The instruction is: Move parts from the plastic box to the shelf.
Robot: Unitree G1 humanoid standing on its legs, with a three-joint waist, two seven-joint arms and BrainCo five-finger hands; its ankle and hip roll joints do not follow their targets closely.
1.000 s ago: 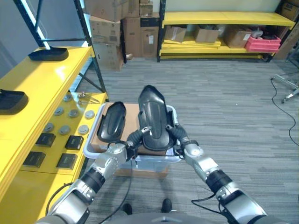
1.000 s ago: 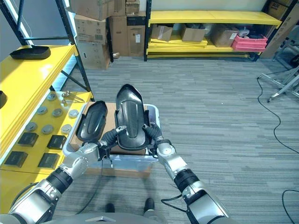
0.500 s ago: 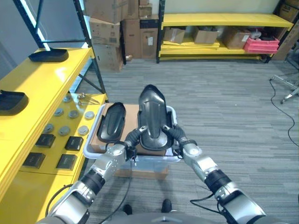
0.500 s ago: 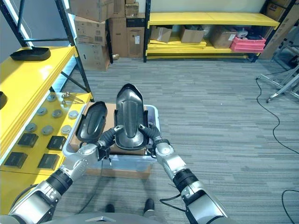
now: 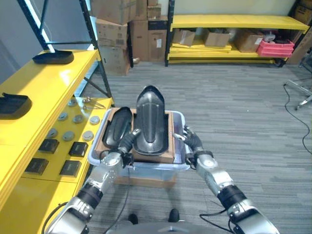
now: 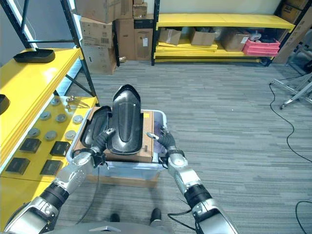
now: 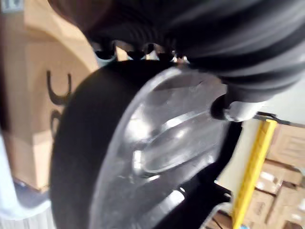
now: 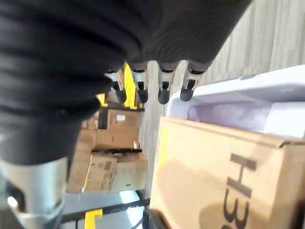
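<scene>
The long black part (image 5: 149, 120) runs straight ahead; the left robot hand (image 5: 127, 141) grips its near edge, while the open right robot hand (image 5: 187, 139) hangs apart beside it.

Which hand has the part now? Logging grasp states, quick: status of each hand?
Left hand: shut on the large black part, at its near left edge.
Right hand: open, holding nothing, beside the plastic box.

glossy black part (image 5: 150, 121), pale plastic box (image 5: 181, 165), yellow shelf (image 5: 36, 95).
</scene>
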